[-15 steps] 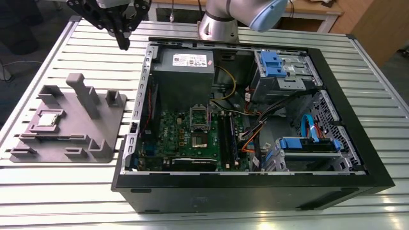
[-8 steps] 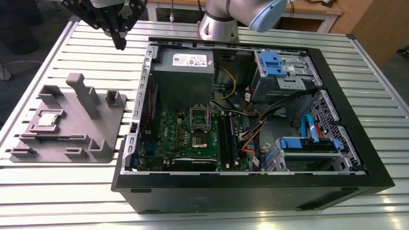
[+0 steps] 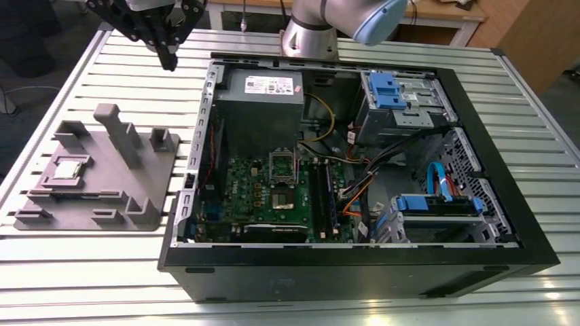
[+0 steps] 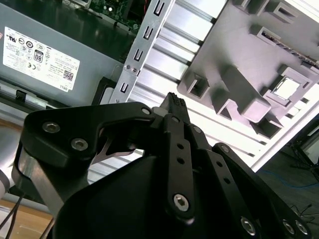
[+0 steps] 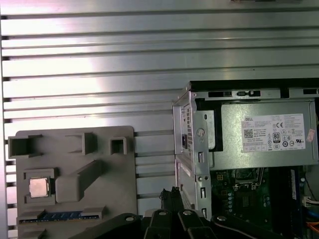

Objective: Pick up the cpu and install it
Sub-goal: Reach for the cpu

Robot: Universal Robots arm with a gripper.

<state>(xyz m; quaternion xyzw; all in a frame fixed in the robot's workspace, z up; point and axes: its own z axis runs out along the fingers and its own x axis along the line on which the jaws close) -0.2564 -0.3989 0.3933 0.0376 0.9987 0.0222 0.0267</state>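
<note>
cpu (image 3: 70, 168) on tray (image 3: 156, 198), tray on exterior view's left of computer case (image 3: 344, 273)

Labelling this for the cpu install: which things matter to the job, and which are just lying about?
Job: cpu in grey tray; gripper; motherboard.
Lying about: power supply; blue drive bracket; cables.

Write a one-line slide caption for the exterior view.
The gripper hangs over the slatted table; the cpu lies in the grey tray beside the open computer case.
</note>
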